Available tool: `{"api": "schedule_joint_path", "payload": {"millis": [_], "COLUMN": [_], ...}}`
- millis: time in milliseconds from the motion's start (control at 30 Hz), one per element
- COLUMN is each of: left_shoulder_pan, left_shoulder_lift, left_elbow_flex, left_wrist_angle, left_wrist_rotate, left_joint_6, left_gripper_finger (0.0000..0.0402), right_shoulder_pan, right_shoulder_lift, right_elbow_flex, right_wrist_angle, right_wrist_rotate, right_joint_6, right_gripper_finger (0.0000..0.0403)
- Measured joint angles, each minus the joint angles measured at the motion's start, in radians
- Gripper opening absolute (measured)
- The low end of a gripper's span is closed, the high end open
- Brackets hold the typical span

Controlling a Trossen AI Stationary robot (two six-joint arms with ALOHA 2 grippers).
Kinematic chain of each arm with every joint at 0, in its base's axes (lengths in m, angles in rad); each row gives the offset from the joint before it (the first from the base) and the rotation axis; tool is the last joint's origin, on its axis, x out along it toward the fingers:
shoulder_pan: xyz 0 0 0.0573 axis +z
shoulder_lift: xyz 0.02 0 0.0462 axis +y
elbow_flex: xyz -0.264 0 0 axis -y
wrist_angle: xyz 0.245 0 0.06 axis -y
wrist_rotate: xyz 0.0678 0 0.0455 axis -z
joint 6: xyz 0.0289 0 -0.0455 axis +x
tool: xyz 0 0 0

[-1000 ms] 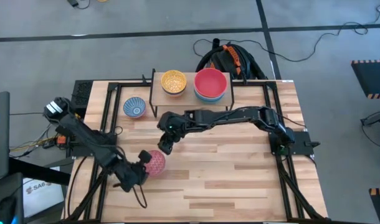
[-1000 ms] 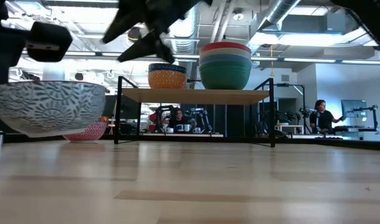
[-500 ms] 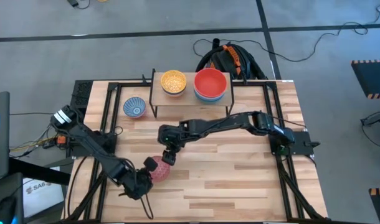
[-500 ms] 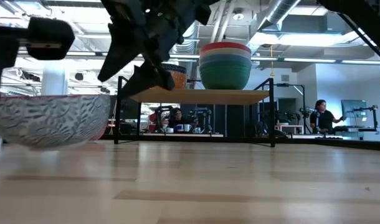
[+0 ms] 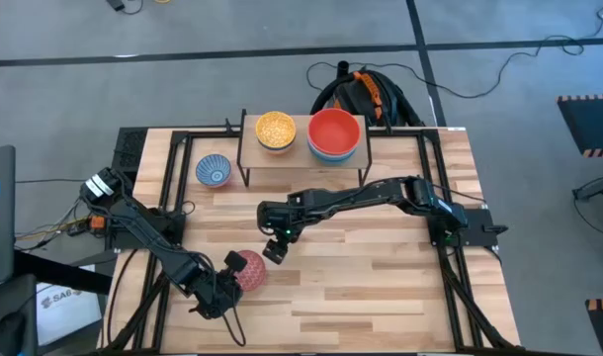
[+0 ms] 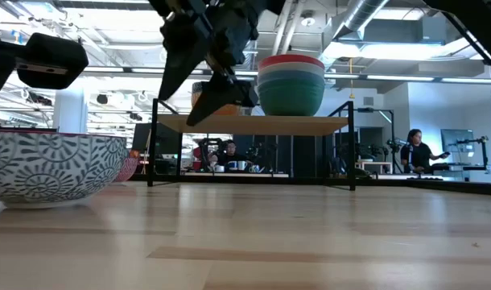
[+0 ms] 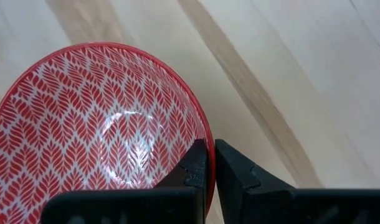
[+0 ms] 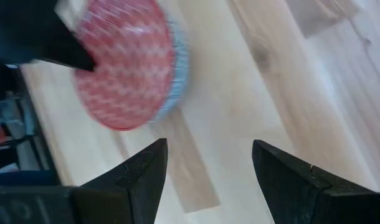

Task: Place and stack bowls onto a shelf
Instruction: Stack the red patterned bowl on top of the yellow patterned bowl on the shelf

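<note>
The pink patterned bowl [image 5: 248,269] has a grey-blue patterned outside and sits on the tabletop near the near-left; it fills the left of the low view [image 6: 52,165]. My left gripper [image 5: 231,279] is shut on it. My right gripper [image 5: 278,248] hovers open just to its right, above the table, touching nothing. The shelf [image 5: 300,156] stands at the far edge on black legs. It carries a yellow bowl [image 5: 275,129] and a stack topped by a red bowl [image 5: 333,133]. The blue-and-white bowl [image 5: 214,171] rests on the table left of the shelf. My left gripper holds the pink bowl by its rim [image 7: 208,144] on the side nearest the arm. One finger [image 7: 195,167] is inside the bowl and one finger [image 7: 232,173] outside. The fingers come from above, slanting in from the table's near-left. The bowl sits upright with its base on the table.
Black frame rails [image 5: 169,198] run along the left and right sides of the tabletop [image 5: 381,287]. Open wood lies to the right of the pink bowl and in front of the shelf. Beyond the table, the low view shows people at desks [image 6: 414,149].
My left gripper carried the pink bowl toward the near edge and down. The bowl, lifted and tilted a second ago, now sits level on the table. My right gripper came toward the near edge close beside the bowl, then shifted slightly right and away from it.
</note>
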Motion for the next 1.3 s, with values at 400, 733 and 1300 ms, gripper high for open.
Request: {"api": "schedule_joint_path", "payload": {"millis": [400, 733, 1300], "left_shoulder_pan": [-0.006, -0.009, 0.005], "left_shoulder_lift": [-0.001, -0.033, -0.266], "left_elbow_flex": [0.000, 0.000, 0.088], "left_wrist_angle": [0.004, -0.023, -0.505], "left_wrist_rotate": [-0.077, -0.078, -0.226], "left_joint_6": [-0.181, -0.470, -1.038], "left_gripper_finger": [0.0058, 0.0099, 0.0202], "right_shoulder_pan": [0.003, 0.026, 0.031], "right_shoulder_lift": [-0.029, -0.029, -0.029], "right_elbow_flex": [0.000, 0.000, 0.000], "right_wrist_angle": [-0.071, -0.181, 0.110], "right_wrist_rotate": [0.014, 0.070, 0.280], "right_joint_6": [-0.010, -0.050, 0.077], "right_gripper_finger": [0.0260, 0.0260, 0.0260]}}
